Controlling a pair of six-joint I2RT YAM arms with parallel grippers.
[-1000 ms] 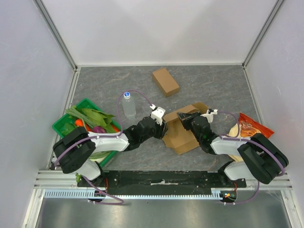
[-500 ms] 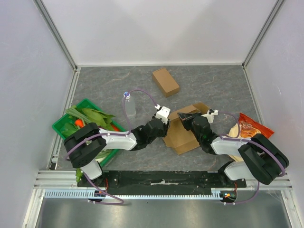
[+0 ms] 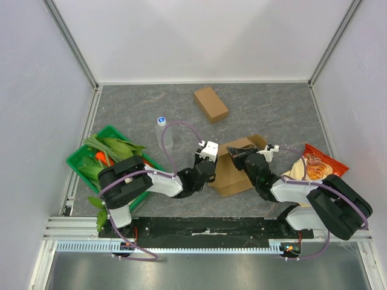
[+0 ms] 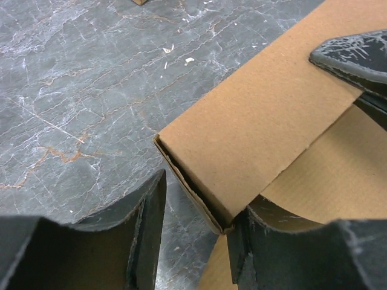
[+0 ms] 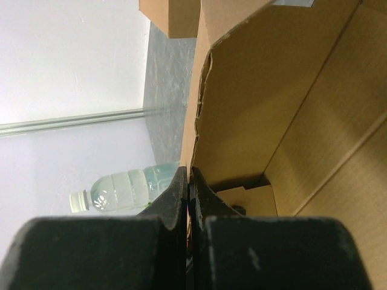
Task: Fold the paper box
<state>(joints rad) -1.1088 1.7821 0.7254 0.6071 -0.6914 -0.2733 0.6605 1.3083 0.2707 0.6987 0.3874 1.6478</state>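
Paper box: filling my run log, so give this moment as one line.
paper box: partly folded | left gripper: open around its corner | right gripper: shut on its flap

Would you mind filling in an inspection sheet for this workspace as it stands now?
Surface: grey marbled tabletop, a few white flecks.
Job's things: paper box part-folded, flaps open, lying between the arms.
Clutter: small closed box at the back; water bottle; green tray of vegetables on the left; snack bag on the right.
Grippers: left claw open, straddling a box corner; right claw shut on a box wall.
Cables: purple cable loops above the left arm.
Surroundings: white walls; nothing else seen.
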